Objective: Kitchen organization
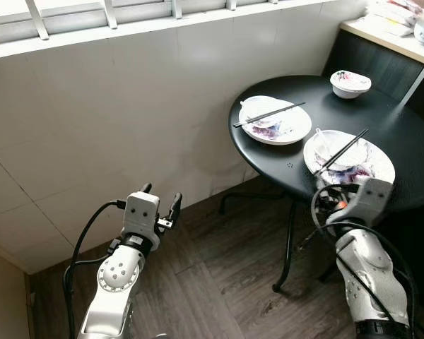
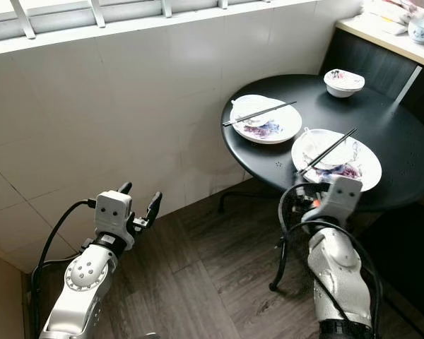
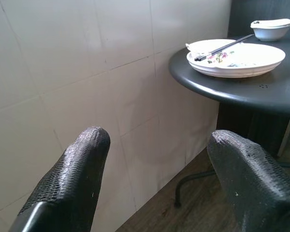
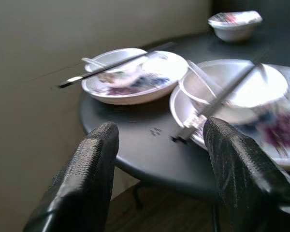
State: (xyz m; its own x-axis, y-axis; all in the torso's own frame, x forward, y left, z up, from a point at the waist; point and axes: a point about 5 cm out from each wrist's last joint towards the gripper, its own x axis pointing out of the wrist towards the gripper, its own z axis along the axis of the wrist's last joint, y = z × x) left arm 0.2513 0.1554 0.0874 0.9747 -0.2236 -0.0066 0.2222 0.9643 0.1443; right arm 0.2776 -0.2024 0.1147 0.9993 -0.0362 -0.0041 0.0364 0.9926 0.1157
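I am in the approach step, my right pincer (image 4: 157, 159) spread wide and empty just before the round counter (image 1: 403, 134) where the near plate (image 1: 378, 166) with chopsticks (image 1: 341, 150) lies, left pincer (image 3: 157, 179) also released, so next I must reach forward.

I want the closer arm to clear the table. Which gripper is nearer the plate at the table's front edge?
Right. The right gripper is open, right at the table edge before the near plate. The left gripper is open, off by the tiled wall.

A round black table (image 1: 403, 134) stands on dark wood floor (image 1: 219, 282) beside a white tiled wall (image 1: 113, 120).
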